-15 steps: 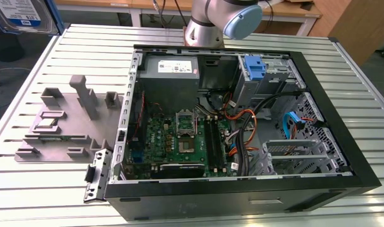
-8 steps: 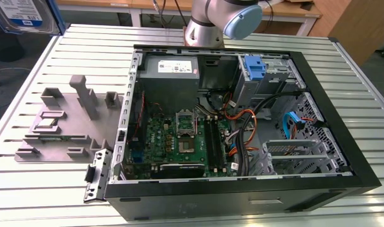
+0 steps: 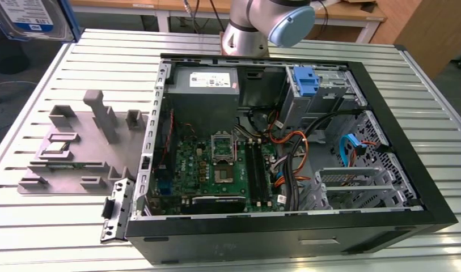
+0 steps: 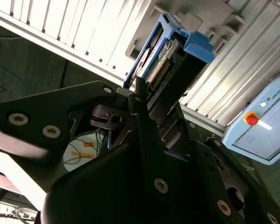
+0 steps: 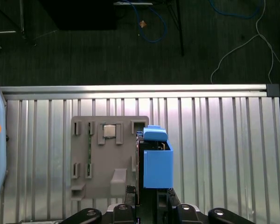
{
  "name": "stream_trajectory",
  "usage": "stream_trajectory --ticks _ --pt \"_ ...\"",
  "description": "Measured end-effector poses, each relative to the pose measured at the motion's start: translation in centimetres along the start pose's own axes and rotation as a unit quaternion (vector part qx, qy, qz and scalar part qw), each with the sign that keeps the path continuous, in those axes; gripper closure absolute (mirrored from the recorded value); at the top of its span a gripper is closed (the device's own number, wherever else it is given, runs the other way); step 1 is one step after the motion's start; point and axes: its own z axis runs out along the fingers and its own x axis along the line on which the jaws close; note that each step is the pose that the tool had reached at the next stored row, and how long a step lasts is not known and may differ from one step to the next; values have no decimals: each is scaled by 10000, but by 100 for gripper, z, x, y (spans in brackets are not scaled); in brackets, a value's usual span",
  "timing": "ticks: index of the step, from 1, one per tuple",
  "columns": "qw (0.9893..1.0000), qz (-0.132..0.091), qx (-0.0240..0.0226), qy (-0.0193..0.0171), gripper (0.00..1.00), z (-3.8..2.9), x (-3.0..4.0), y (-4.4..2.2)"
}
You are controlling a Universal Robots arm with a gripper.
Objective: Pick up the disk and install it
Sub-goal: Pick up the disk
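The disk (image 3: pixel 30 20), a silver drive with a white-and-blue label in a blue carrier frame, hangs high at the far corner on the exterior view's left. In the first wrist view the disk (image 5: pixel 154 158) is seen edge-on, held above the slatted table beside the grey fixture plate (image 5: pixel 102 158). My gripper (image 5: pixel 147 196) is shut on its lower end. In the second wrist view my gripper (image 4: pixel 147 105) clamps the disk (image 4: pixel 165 56), which juts out from between the black fingers.
An open computer case (image 3: pixel 291 147) lies on the slatted aluminium table (image 3: pixel 56 238), with a motherboard, cables and a blue bracket (image 3: pixel 306 82) in a drive bay. The grey fixture plate (image 3: pixel 79 147) sits beside it. A control pendant (image 4: pixel 261 126) lies at the table's edge.
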Motion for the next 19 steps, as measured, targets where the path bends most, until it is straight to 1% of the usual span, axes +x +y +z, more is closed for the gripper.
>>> stream_trajectory --ticks 19 --pt "10000 0 0 0 65 -5 -3 -77"
